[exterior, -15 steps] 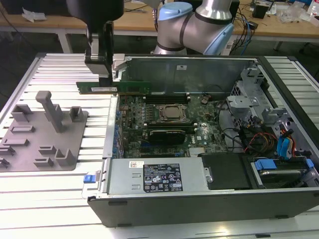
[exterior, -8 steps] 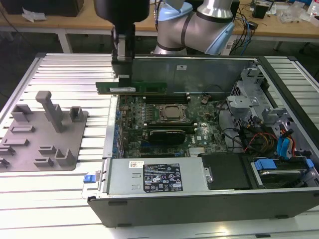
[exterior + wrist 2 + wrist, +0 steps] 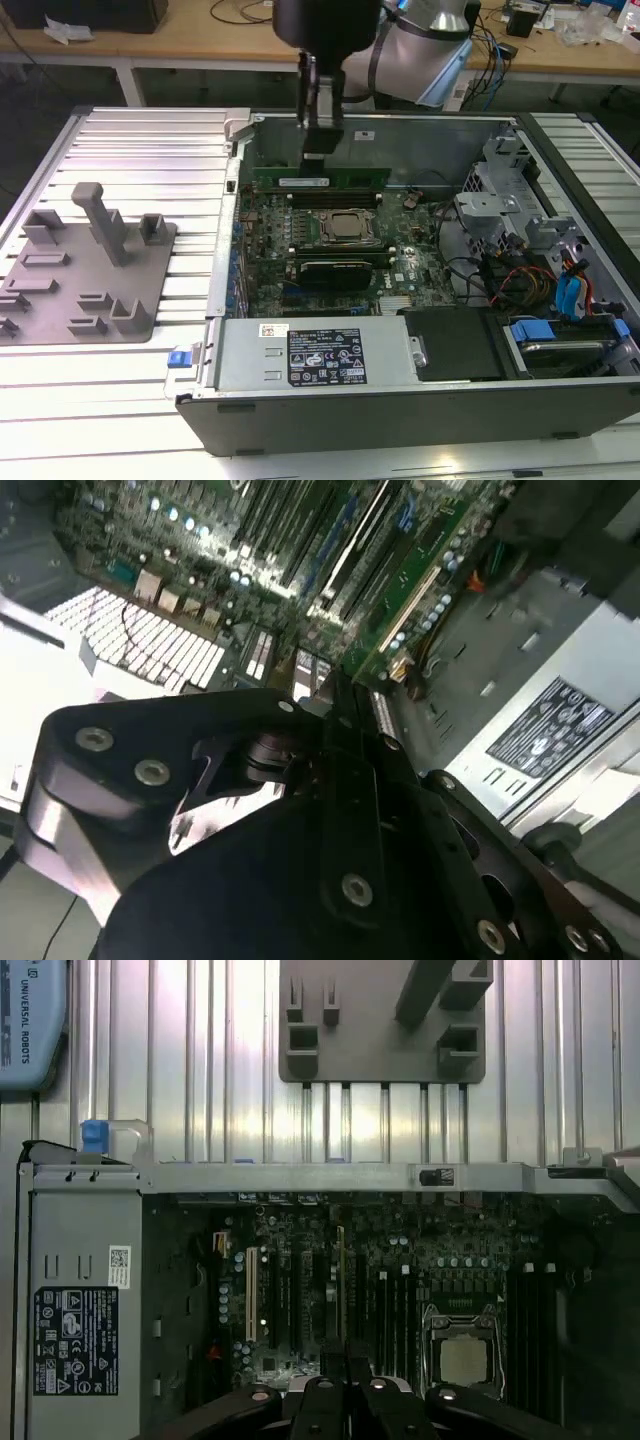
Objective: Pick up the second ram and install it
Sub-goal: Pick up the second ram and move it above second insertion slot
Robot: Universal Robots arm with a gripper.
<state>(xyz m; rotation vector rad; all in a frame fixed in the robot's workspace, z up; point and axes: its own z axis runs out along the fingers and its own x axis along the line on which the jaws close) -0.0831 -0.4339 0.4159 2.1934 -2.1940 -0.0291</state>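
Tabletop (image 3: 130, 140): ribbed, pale metal slats running the exterior view's left to right; it carries everything.
Computer case (image 3: 400, 415): open-topped dark-grey steel box, with a silver power supply (image 3: 240, 355) along its near wall in the exterior view.
Arm (image 3: 420, 40): a rounded, pale-grey joint at the top of the exterior view. A black wrist block hangs from it, pointing straight down over the open case.
Tray (image 3: 150, 270): matt grey plastic slab with raised blocks and one tall post. It lies on the tabletop to the exterior view's left, just beside the case.
Motherboard (image 3: 270, 215): dark green, flat in the case floor, crowded with black slots and small capacitors.
Tool (image 3: 346, 1345): black, bolted links ending in two slim fingers drawn narrow, seemingly pinching a thin strip. It is raised above the board.
Processor (image 3: 348, 226): square, silver-topped, in a metal frame mid-board.
Second ram (image 3: 340, 1280): seen edge-on in the first wrist view as a thin, greenish line running out from between the fingers. It hangs over the slots beside the processor.
Green strip (image 3: 350, 180): long, level and white-labelled, directly under the tool in the exterior view. It is held, not seated.
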